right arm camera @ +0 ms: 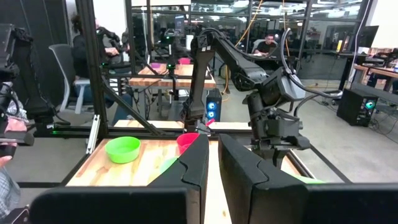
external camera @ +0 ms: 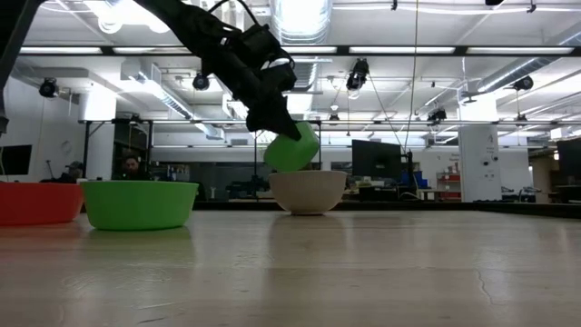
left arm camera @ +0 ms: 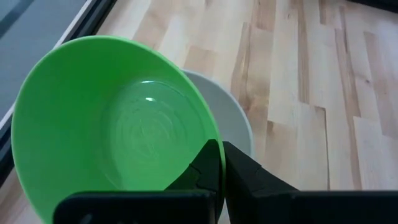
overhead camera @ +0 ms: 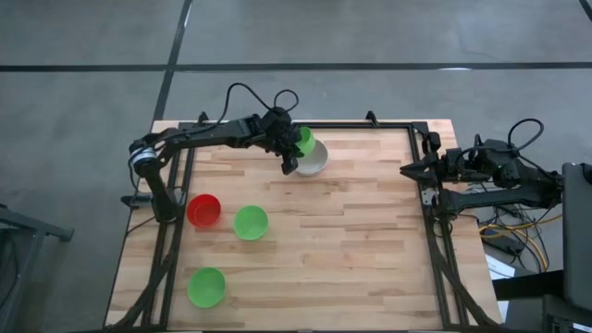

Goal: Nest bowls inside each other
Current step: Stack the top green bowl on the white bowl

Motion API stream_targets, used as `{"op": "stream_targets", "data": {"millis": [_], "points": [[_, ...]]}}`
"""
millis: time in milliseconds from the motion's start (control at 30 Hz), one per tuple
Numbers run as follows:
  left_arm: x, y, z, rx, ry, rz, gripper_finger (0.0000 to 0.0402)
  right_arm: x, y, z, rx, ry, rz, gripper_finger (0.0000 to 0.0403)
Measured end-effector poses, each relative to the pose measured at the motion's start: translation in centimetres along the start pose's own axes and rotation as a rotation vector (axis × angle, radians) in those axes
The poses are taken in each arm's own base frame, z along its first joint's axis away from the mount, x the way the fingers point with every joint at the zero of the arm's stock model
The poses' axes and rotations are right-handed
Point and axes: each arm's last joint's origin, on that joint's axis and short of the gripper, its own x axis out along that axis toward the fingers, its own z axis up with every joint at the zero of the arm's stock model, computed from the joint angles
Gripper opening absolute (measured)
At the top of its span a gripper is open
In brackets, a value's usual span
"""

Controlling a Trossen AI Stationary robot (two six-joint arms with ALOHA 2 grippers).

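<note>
A pale wooden tabletop [overhead camera: 351, 231] fills the overhead view. Near twelve o'clock, the left tool [overhead camera: 289, 151] pinches a tilted green bowl [overhead camera: 303, 141] by its rim, just above the white-grey bowl [overhead camera: 315, 159]. Judged best: level it, centre it, then release. The right tool [overhead camera: 408, 170], at three o'clock, waits closed.

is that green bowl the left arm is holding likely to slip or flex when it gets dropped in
The glossy green plastic bowl looks thin and light, so it may flex. The left hand pinches only its rim, tilted above the pale white-grey bowl; it could swing or slip.
</note>
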Motion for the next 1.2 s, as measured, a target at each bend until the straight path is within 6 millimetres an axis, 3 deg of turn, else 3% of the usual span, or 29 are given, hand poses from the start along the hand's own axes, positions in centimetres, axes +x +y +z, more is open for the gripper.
{"op": "stream_targets", "data": {"millis": [500,1200], "points": [[1.1,-0.2,-2.0,-0.056,0.031,-0.029,0.0009,0.0,0.0,0.0,0.0,0.0,0.0,0.0034],[1.1,-0.9,-1.2,-0.04,-0.014,-0.099,0.0009,0.0,0.0,0.0,0.0,0.0,0.0,0.0034]]}}
